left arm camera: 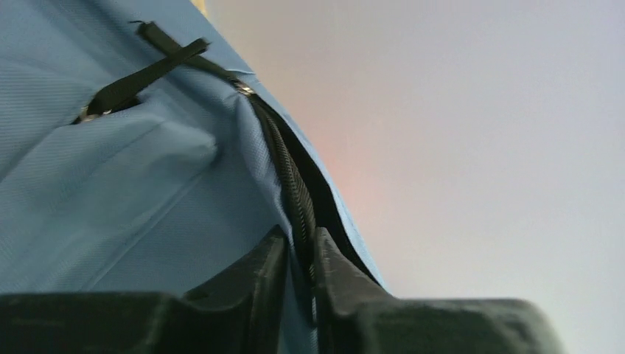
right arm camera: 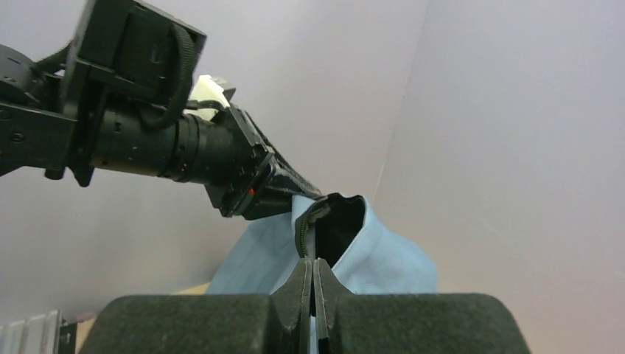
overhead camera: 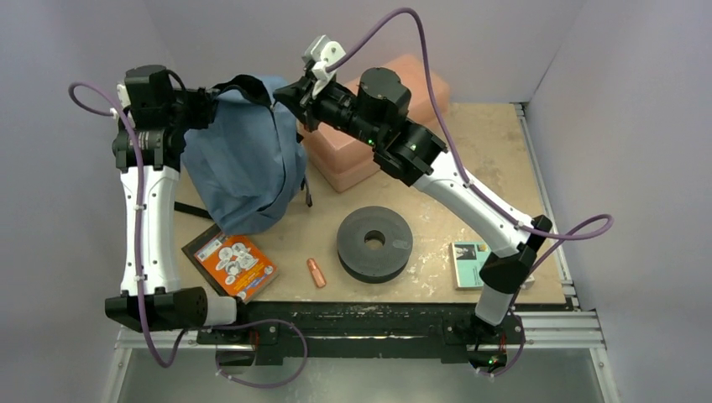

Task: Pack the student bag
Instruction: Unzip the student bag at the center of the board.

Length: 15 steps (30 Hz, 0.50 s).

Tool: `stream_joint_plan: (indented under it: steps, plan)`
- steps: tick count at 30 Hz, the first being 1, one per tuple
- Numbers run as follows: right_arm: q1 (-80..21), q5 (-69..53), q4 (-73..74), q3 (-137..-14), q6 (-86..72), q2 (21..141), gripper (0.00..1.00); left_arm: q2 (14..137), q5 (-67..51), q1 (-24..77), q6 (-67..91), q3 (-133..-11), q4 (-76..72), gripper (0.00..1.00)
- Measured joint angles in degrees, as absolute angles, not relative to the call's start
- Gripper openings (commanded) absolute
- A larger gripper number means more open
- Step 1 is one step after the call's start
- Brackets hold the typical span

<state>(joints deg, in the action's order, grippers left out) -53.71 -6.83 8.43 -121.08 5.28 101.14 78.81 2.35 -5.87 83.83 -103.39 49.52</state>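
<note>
The slate-blue student bag (overhead camera: 243,164) stands at the back left of the table, its top open between both grippers. My left gripper (overhead camera: 207,109) is shut on the left rim of the opening. In the left wrist view the gripper (left arm camera: 298,240) pinches the black zipper edge of the bag (left arm camera: 110,199). My right gripper (overhead camera: 287,94) is shut by the right end of the opening. In the right wrist view the gripper (right arm camera: 313,267) is shut just below the dark opening of the bag (right arm camera: 383,258). What is inside the bag is hidden.
A salmon-pink box (overhead camera: 336,164) sits behind the right arm. A black ring-shaped roll (overhead camera: 374,243), an orange book (overhead camera: 231,264), a small orange cylinder (overhead camera: 316,272) and a teal-and-white box (overhead camera: 470,263) lie on the front of the table.
</note>
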Motion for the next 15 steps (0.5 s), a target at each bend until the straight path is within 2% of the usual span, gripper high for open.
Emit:
stream_joint_plan:
  steps: [5, 10, 14, 15]
  plan:
    - [-53.7, -7.4, 9.9, -121.1, 7.6, 102.9, 0.00, 73.5, -0.3, -6.5, 76.5, -94.3, 41.3, 0.64]
    - [-53.6, -9.0, 9.4, -121.1, 8.6, 105.2, 0.00, 71.0, -4.6, -6.7, 64.8, -94.4, 41.7, 0.75]
    - [-53.4, -9.9, 9.5, -121.1, 9.3, 106.1, 0.00, 68.9, -8.1, -6.7, 58.7, -94.6, 46.0, 0.93]
    - [-53.3, -10.0, 9.5, -121.1, 9.5, 106.2, 0.00, 68.4, -9.1, -6.7, 57.6, -94.6, 46.8, 0.94]
